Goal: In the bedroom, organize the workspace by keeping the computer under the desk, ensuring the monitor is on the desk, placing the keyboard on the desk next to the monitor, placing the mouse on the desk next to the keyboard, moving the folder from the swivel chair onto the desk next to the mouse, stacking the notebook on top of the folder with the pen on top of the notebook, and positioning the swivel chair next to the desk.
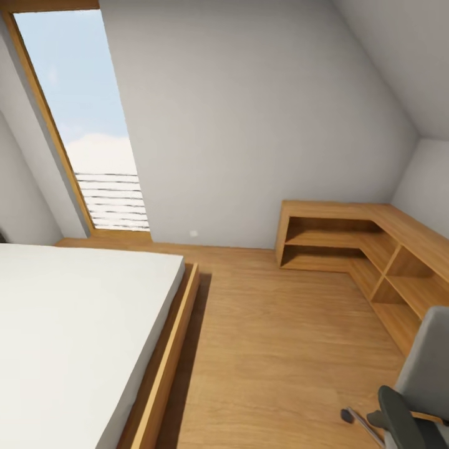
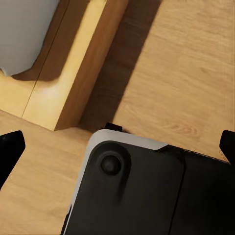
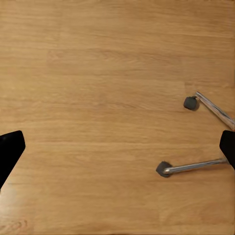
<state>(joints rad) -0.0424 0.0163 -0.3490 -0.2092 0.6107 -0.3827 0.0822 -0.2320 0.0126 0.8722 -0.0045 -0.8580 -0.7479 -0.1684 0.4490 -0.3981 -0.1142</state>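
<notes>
I'm in an attic bedroom with a warm wooden floor [image 1: 280, 349], a white-mattressed bed [image 1: 75, 324] filling the lower left of the head view and a low wooden corner shelf [image 1: 349, 240] at right. The grey swivel chair [image 1: 418, 386] sits at the lower right edge, so it lies on my right arm's side.

In the left wrist view, my left tool [image 2: 117, 147] hangs wide open and empty above my own black base [image 2: 147, 191], the bed frame's corner at upper left.

In the right wrist view, my right tool [image 3: 117, 147] is equally spread and empty; two chrome chair legs with dark castors [image 3: 193, 169] reach in from the right edge.
</notes>
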